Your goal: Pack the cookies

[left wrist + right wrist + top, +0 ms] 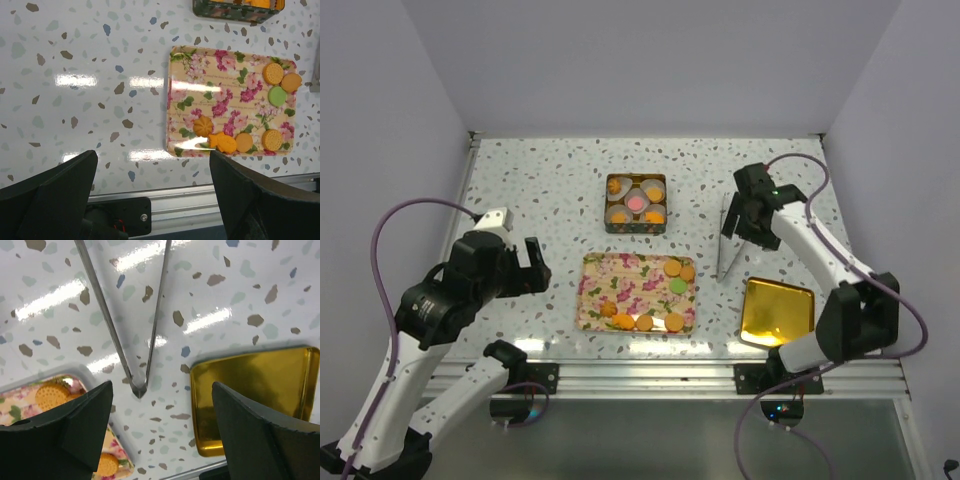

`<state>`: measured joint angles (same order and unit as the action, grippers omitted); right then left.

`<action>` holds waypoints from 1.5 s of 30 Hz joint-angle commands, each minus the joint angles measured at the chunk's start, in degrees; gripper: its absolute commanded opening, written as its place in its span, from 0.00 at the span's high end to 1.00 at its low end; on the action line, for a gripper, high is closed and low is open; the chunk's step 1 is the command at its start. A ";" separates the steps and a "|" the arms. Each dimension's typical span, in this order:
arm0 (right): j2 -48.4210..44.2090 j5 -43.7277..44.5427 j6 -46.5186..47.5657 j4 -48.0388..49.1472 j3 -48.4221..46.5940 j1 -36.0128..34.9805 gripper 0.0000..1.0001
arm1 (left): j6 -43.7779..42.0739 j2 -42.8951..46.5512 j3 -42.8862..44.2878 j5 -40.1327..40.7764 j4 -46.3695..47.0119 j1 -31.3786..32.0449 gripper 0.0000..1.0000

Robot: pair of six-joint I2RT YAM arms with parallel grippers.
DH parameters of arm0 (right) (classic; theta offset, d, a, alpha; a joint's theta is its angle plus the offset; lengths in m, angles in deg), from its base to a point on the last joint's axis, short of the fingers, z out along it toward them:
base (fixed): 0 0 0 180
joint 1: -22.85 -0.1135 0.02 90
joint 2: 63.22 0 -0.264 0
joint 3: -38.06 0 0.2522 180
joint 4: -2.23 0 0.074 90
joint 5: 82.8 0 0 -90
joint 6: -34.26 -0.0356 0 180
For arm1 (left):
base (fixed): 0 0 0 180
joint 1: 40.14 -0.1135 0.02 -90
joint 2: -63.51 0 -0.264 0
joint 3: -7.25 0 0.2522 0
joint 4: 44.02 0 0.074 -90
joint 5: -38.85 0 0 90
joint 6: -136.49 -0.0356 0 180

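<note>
Packing partly done: several small round cookies sit in the dark square tin, about seven remain on the floral rectangular tray, while left gripper and right gripper hover open, empty.

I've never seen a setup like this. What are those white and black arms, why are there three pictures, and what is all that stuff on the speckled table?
These are two robot arms, each ending in a two-finger end effector. One picture looks down from above; the others come from cameras on each wrist.

On the table lie a floral tray with loose cookies, a small tin already holding some in paper cups, a gold lid, and metal tongs.

The left end effector hangs open beside the tray. The right end effector hangs open above the tongs. Neither holds anything.
</note>
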<state>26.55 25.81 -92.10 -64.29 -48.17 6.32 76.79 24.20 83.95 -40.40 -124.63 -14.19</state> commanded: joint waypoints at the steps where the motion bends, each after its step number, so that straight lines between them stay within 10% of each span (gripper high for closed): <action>1: -8.90 1.34 -0.20 -4.02 5.47 0.10 0.17 | -0.77 0.72 -0.53 0.34 3.65 0.32 0.00; 13: -27.37 -9.20 -6.88 -1.57 27.01 0.01 0.42 | 1.16 0.29 -4.31 -3.27 8.14 0.32 0.00; 35: -15.60 -11.06 -6.18 9.24 35.64 0.10 0.60 | 1.86 1.34 -3.26 -2.48 5.77 0.32 0.00; 45: -14.19 -11.93 -4.95 8.38 34.25 0.01 0.96 | 0.11 -0.33 -2.03 -0.72 6.20 0.24 0.00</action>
<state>11.76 14.36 -97.15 -55.74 -12.69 6.30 77.38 24.68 79.49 -42.52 -119.54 -14.19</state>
